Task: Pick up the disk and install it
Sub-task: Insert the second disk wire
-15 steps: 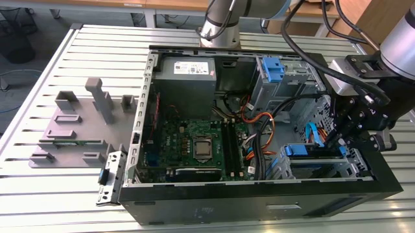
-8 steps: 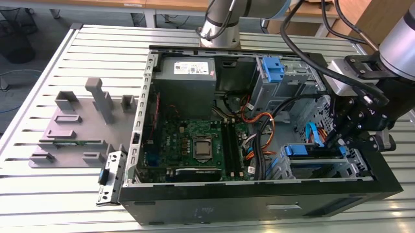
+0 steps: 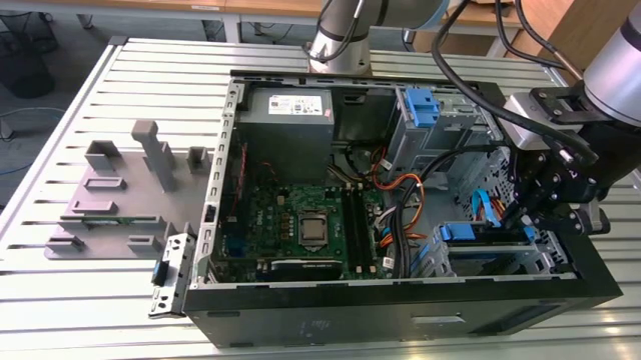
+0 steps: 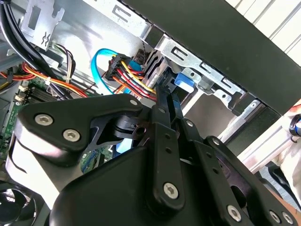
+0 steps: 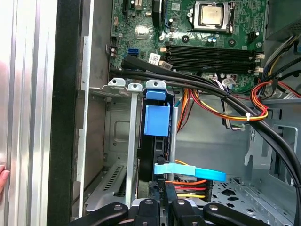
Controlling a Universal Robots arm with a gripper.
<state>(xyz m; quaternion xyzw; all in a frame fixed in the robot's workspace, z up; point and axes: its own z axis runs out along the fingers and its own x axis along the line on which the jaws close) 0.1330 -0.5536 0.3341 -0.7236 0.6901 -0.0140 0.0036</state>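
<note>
The disk sits on edge in the drive cage at the front corner of the open computer case, on the exterior view's right. Its blue rail tab faces the opening, and a light blue flat cable and red-yellow power wires reach its near end. My gripper hangs right over that cage. In both wrist views the black fingers converge at the cables by the disk's near end. The gripper is shut, its tips at the disk's near edge, with something most likely clamped between them.
A grey power-supply box and the green motherboard fill the case's left half. Thick black cables and orange wires cross beside the cage. A grey parts fixture lies on the slatted table. A person's fingertip rests at the table edge.
</note>
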